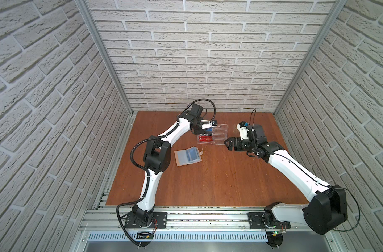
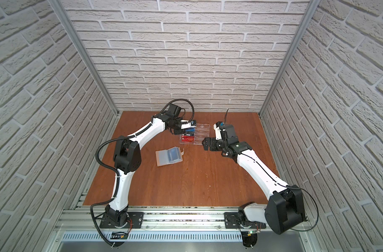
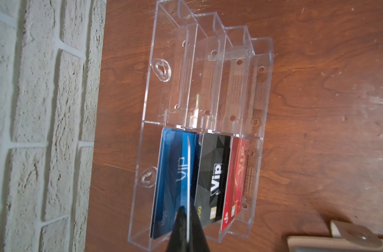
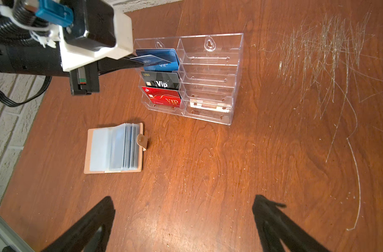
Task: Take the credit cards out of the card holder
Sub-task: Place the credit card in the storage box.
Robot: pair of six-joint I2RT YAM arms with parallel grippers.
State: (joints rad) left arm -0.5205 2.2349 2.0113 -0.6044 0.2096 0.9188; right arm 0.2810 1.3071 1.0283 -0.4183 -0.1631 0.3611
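Cards first: one thin blue credit card (image 4: 152, 59) is pinched by an edge between the left jaws, which are pressed together on it. It hangs tilted over the rearmost tier of a clear acrylic rack (image 4: 210, 72); whether it touches the rack I cannot tell. A darker blue card (image 3: 170, 179) stands in that tier, with "VIP" and "logo" in white. One tier forward sits a black card (image 4: 162, 81) reading "LOGO" and "Vip", then a red card (image 4: 164, 98) with gold "VIP". The rack's other column holds no cards.

The card holder (image 4: 112, 150) lies open and flat on the desk (image 4: 208, 174), near the rack's front but apart from it, on the left arm's (image 1: 151, 157) side. Its cover is beige-tan, its snap tab (image 4: 142, 140) sticks out at one edge, and frosted bluish sleeves fan up from the spine.

The right jaws are spread wide and grip nothing, hovering over bare wood on the rack's far side from the left arm.

The desk is reddish-brown wood, marked with pale scratches (image 4: 317, 54). White brick-pattern walls (image 1: 186, 54) close it in on three sides.
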